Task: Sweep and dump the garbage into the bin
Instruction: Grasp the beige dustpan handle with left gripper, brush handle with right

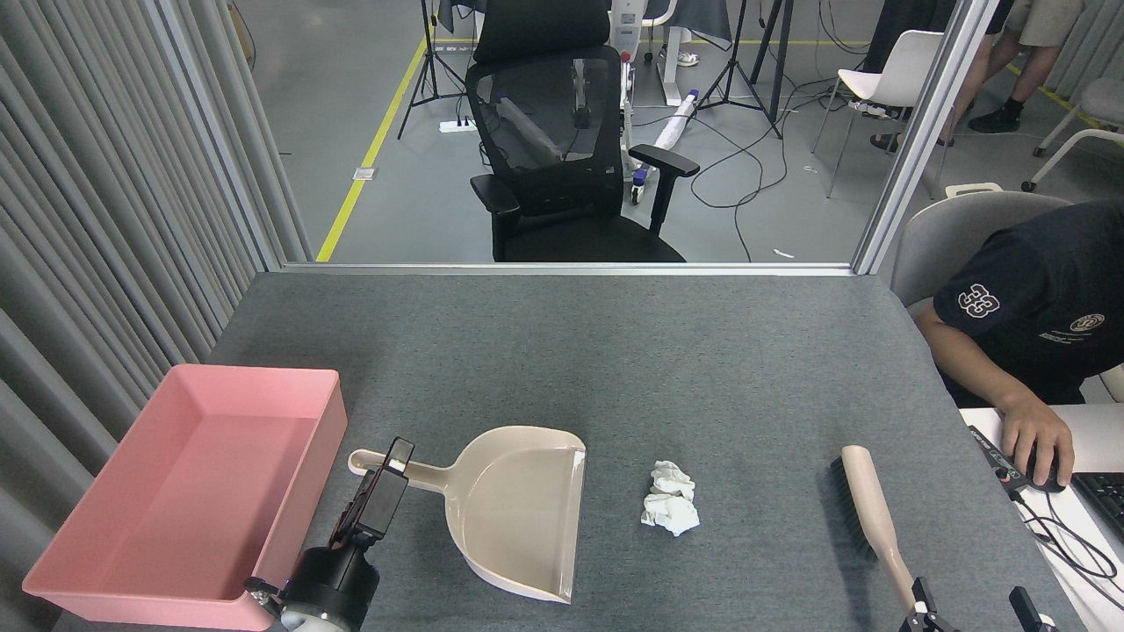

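The garbage [671, 507], two crumpled white tissue wads touching each other, lies on the grey table right of centre. To its left a beige dustpan [518, 509] lies with its mouth facing the wads. The pink bin [189, 491] stands at the near left, nothing showing inside. My left gripper [386, 478] is turned edge-on at the dustpan's handle [421, 474]; its jaw gap is hidden. A beige brush [869, 513] lies at the right. At the bottom edge only the fingertips of my right gripper [970, 610] show, spread apart near the brush handle's near end.
A person in a dark shirt sits at the right, a hand [1041, 448] on a mouse beside a keyboard [1102, 500] and cables. Grey curtains line the left. Beyond the table's far edge stands a black office chair [562, 149].
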Controlling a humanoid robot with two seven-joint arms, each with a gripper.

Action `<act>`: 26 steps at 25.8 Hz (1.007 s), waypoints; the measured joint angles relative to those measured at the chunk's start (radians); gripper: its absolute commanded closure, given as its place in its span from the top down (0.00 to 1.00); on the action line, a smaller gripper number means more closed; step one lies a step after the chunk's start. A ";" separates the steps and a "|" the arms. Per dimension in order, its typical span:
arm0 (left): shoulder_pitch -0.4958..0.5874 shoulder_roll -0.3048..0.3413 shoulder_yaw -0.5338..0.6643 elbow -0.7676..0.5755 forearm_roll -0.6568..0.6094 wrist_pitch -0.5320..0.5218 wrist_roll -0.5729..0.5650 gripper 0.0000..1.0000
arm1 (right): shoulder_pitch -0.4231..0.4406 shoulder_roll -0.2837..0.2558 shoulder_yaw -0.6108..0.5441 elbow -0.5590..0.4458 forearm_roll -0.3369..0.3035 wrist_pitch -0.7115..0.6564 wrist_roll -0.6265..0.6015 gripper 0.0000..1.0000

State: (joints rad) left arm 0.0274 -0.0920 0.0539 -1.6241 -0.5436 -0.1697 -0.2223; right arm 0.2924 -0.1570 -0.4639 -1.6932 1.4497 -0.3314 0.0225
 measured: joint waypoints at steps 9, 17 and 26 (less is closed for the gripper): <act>0.000 0.000 -0.018 0.009 0.091 0.020 0.015 0.99 | 0.016 0.008 0.008 0.037 0.003 -0.001 -0.053 0.99; 0.000 0.000 -0.019 0.009 0.097 0.014 0.017 0.99 | 0.008 0.029 0.039 0.088 0.008 0.006 -0.065 0.99; 0.000 0.001 -0.017 0.009 0.097 0.012 0.018 0.99 | 0.004 0.043 0.071 0.122 0.012 0.014 -0.065 0.99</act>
State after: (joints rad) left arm 0.0277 -0.0906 0.0367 -1.6154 -0.4467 -0.1580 -0.2043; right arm 0.2962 -0.1140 -0.3930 -1.5714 1.4614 -0.3175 -0.0430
